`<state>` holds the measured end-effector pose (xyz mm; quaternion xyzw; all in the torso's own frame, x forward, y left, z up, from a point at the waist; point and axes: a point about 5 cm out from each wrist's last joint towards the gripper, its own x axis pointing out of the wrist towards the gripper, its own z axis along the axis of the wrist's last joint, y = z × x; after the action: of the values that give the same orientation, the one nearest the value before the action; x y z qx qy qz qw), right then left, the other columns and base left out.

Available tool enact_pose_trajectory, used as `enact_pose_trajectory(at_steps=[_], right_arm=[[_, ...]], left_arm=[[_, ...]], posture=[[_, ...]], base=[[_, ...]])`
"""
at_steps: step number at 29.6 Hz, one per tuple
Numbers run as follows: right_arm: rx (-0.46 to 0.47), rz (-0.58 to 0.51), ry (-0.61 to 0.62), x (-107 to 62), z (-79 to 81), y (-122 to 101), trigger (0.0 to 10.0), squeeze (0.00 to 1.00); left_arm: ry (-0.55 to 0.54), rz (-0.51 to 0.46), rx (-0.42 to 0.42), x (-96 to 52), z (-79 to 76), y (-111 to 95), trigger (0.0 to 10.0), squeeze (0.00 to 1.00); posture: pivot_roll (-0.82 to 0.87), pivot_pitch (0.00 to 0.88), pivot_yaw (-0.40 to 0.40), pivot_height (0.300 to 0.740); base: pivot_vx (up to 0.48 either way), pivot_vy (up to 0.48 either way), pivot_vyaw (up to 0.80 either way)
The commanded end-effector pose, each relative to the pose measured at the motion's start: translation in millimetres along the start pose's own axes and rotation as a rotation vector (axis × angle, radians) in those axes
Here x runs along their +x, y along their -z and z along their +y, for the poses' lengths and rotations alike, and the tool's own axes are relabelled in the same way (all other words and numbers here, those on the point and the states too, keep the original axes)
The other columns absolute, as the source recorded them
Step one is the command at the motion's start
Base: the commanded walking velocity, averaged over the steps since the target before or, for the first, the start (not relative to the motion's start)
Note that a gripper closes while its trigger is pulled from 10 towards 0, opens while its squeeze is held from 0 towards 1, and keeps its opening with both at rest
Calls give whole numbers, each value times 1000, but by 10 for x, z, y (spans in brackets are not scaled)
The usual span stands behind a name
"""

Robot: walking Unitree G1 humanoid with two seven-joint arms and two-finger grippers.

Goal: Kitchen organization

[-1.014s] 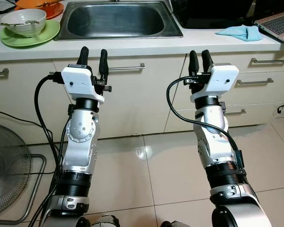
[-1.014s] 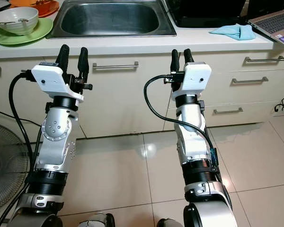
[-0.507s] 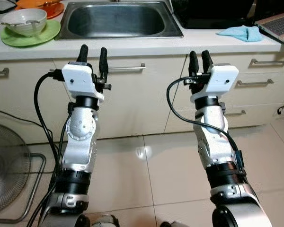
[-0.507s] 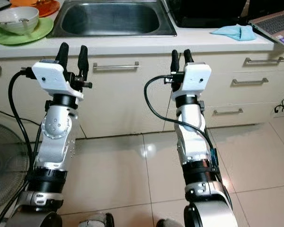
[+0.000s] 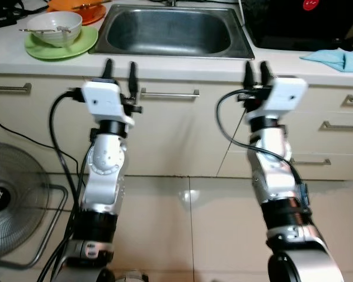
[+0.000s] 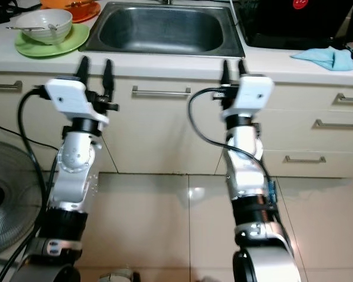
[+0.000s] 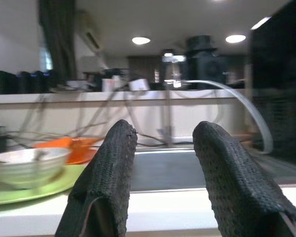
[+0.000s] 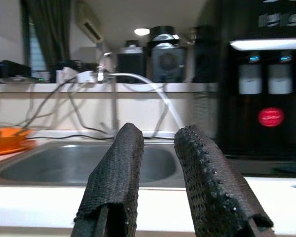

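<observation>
The left gripper and right gripper are hovering empty, fingers spread. The bowl is sitting on the counter, beyond and left of the left gripper.

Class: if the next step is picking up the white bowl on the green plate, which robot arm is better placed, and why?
Left, probably. The left gripper is raised nearest the white bowl on the green plate, left of the sink; the right gripper is across it.

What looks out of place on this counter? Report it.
A blue cloth lies crumpled on the counter right of the sink. A bowl with a utensil in it sits on a green plate at left. Nothing spilled or damaged.
</observation>
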<state>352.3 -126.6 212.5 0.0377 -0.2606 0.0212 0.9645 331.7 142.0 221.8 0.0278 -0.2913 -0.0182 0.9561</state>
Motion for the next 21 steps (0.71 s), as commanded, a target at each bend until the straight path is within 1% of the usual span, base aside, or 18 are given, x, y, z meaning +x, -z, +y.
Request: enact_pose_trajectory(at_steps=[1, 7, 11, 16, 21], right_arm=[[-5, 20, -16, -4, 32, 29, 10000, 0], [-8, 32, -16, -4, 36, 44, 10000, 0], [10, 34, -5, -3, 12, 46, 10000, 0], [-7, 44, -12, -7, 22, 62, 10000, 0], [-7, 39, -19, -4, 31, 56, 10000, 0]], left_arm=[[-10, 15, -2, -9, 18, 20, 10000, 0], [-11, 17, -2, -8, 18, 21, 10000, 0], [-10, 20, -1, -11, 17, 25, 10000, 0], [-9, 21, 0, -8, 19, 27, 10000, 0], [-7, 22, -1, -7, 10, 25, 10000, 0]], posture=[[107, 100, -25, 740], [107, 99, -24, 740], [105, 100, -23, 740], [107, 100, -23, 740], [106, 100, -23, 740]], base=[[337, 0, 0], [331, 0, 800], [321, 0, 0], [314, 0, 0], [307, 0, 746]])
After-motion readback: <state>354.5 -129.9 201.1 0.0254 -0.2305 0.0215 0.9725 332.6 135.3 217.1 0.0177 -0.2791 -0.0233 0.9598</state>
